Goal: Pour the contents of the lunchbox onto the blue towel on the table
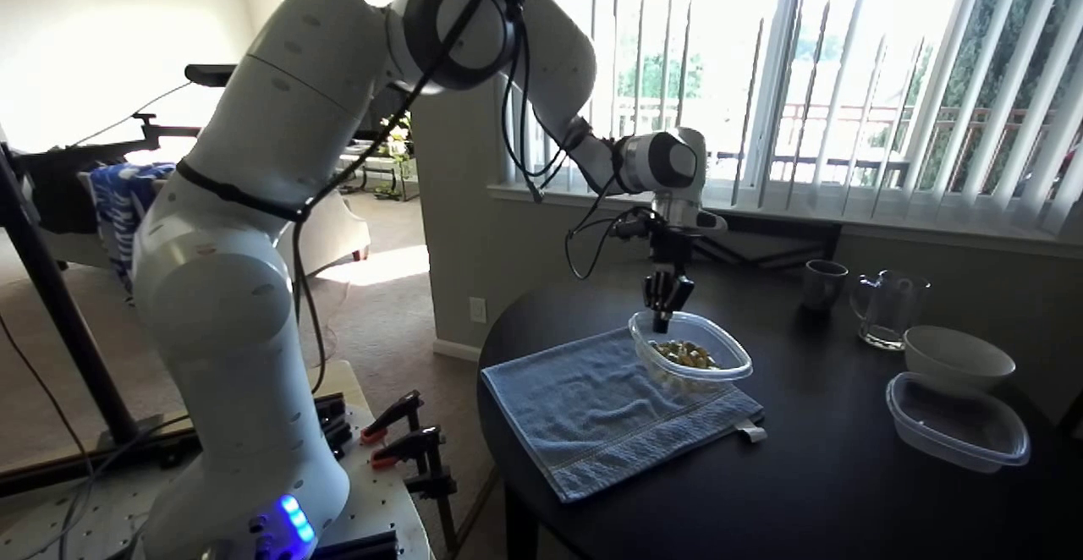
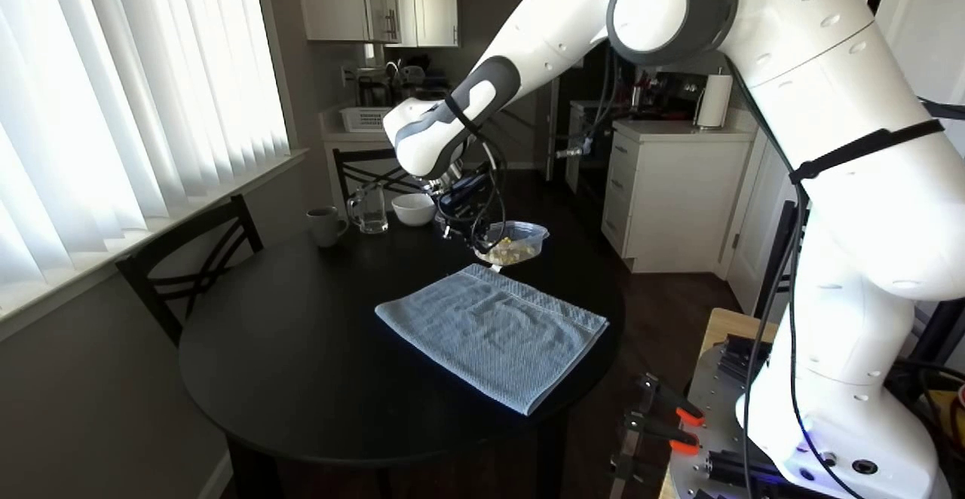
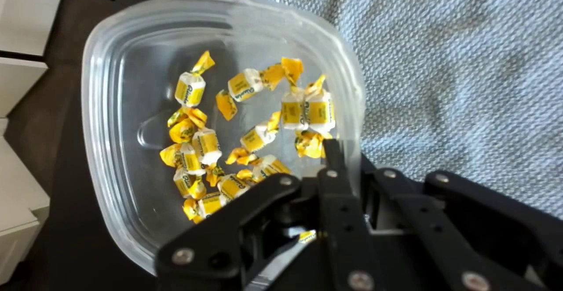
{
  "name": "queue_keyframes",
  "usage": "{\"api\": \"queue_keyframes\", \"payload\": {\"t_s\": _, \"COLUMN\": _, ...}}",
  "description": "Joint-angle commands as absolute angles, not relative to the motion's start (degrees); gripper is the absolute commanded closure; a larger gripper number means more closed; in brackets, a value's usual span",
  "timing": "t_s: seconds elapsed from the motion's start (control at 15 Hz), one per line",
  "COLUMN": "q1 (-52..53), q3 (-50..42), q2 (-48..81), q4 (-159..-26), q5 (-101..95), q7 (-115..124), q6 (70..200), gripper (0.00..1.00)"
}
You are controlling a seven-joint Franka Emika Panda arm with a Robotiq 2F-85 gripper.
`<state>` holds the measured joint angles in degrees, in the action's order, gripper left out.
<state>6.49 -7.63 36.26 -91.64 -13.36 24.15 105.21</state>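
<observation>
The lunchbox (image 1: 717, 342) is a clear plastic container with rounded corners, also seen in an exterior view (image 2: 532, 238) and the wrist view (image 3: 99, 119). My gripper (image 1: 663, 320) is shut on its side wall, one finger inside and one outside, as the wrist view (image 3: 350, 157) shows. The lunchbox appears raised and roughly level, near the tagged edge of the blue towel (image 1: 592, 412). The contents (image 3: 206, 146) are several yellow-and-white wrapped candies lying inside; the fingers hide some. The towel lies flat, slightly wrinkled, on the dark table (image 2: 301, 356).
A grey mug (image 1: 822, 286), a glass mug (image 1: 888, 310), a white bowl (image 1: 956, 357) and another clear container (image 1: 956, 425) stand on the table beyond the towel. A chair (image 2: 200, 258) stands by the window side. Cables hang from the arm near the wrist.
</observation>
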Motion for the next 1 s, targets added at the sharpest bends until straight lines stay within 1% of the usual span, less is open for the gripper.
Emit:
{"api": "queue_keyframes", "payload": {"t_s": 0.0, "q1": 2.5, "q3": -4.3, "q2": 27.0, "q4": -101.7, "q5": -8.5, "q7": 15.8, "q6": 109.7, "gripper": 0.94}}
{"api": "queue_keyframes", "payload": {"t_s": 0.27, "q1": -0.5, "q3": -1.5, "q2": 24.4, "q4": -103.5, "q5": -1.0, "q7": 6.3, "q6": 108.6, "gripper": 0.94}}
{"api": "queue_keyframes", "payload": {"t_s": 0.73, "q1": -3.8, "q3": 2.8, "q2": 27.7, "q4": -100.2, "q5": 9.5, "q7": -11.0, "q6": 103.9, "gripper": 0.95}}
{"api": "queue_keyframes", "payload": {"t_s": 0.93, "q1": -6.2, "q3": 3.5, "q2": 28.7, "q4": -99.0, "q5": 13.0, "q7": -18.8, "q6": 99.0, "gripper": 0.95}}
